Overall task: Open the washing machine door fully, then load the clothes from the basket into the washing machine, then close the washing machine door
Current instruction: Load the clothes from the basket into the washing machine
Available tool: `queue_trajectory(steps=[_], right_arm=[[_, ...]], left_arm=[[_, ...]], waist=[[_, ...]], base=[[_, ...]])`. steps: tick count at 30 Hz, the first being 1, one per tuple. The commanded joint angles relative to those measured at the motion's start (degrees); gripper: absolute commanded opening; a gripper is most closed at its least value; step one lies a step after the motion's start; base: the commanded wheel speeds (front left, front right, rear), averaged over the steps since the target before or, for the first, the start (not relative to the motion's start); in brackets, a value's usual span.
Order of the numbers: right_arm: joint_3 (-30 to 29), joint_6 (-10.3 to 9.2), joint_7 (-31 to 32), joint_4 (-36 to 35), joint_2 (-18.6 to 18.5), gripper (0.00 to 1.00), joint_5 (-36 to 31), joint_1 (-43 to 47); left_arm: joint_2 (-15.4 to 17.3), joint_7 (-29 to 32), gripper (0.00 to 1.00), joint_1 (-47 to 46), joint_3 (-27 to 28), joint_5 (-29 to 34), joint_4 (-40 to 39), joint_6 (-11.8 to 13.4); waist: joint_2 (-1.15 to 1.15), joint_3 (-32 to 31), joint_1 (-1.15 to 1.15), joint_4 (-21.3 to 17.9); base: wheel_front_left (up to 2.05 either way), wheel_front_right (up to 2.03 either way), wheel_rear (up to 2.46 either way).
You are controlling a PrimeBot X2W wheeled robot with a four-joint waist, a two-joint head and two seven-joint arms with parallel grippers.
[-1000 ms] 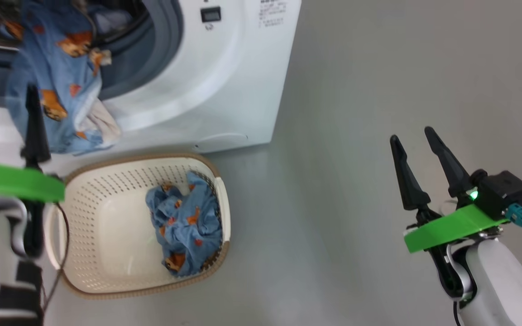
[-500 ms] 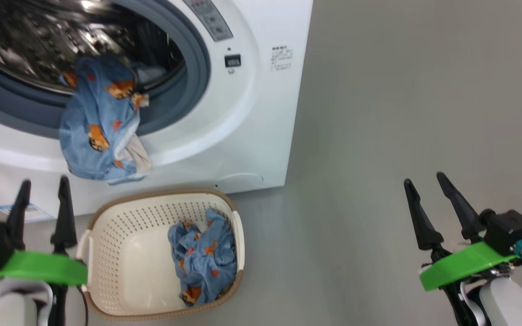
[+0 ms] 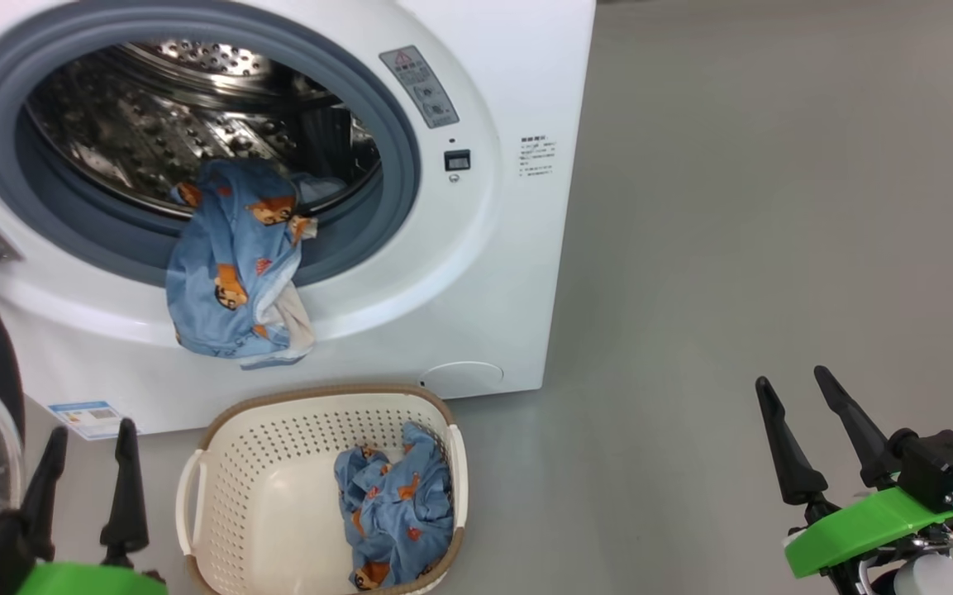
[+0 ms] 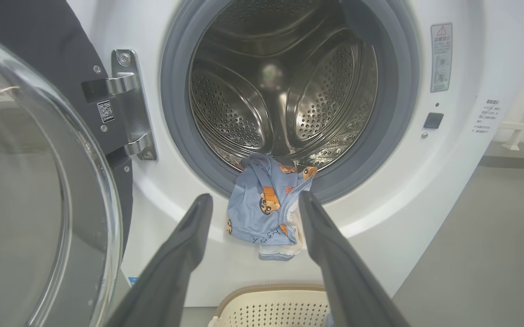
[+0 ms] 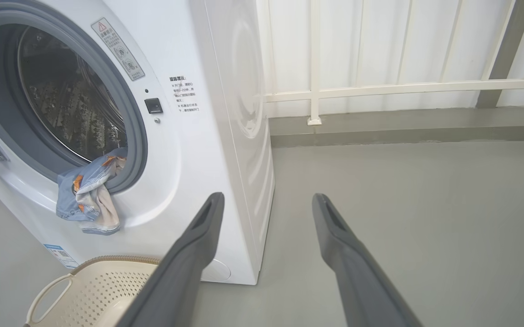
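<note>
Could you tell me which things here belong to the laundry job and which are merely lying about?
Job: white front-loading washing machine; its black-rimmed round glass door; light blue printed clothes; cream perforated plastic basket.
Just there: white railing; grey floor.

A grey sticker [image 4: 441, 56] on the washing machine [image 4: 425, 204], up and right of the left gripper [image 4: 255, 197], bears a red warning triangle. Its print and the text block [image 4: 489, 116] beneath are unreadable. A QR label [image 4: 106, 111] sits up-left of that gripper.

white washing machine [image 3: 517, 273], blue orange-printed clothes [image 3: 232, 264], cream basket [image 3: 261, 496]
</note>
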Motion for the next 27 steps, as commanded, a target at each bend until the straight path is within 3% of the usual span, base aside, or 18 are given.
queue_trajectory(steps=[1, 18, 27], right_arm=[[0.54, 0.25, -0.46, -1.58, -1.19, 1.0, 0.98, 0.24], [0.1, 0.25, -0.46, -2.48, -1.0, 1.0, 0.62, -0.09], [0.55, 0.25, -0.46, -2.74, 0.4, 1.0, 0.06, -2.89]], left_arm=[[1.15, -0.29, 1.0, 0.3, 2.43, 0.54, -2.26, 0.03], [0.17, -0.29, 1.0, 2.32, 3.74, 0.46, -4.83, 0.03], [0.76, -0.29, 1.0, -2.11, 2.77, -1.83, -1.44, 0.03]], waist=[[0.0, -0.4, 0.0, 0.35], [0.0, 1.08, 0.0, -0.36], [0.0, 6.32, 0.0, -1.14]], base=[[0.0, 0.0, 0.0], [0.0, 0.0, 0.0], [0.0, 0.0, 0.0]])
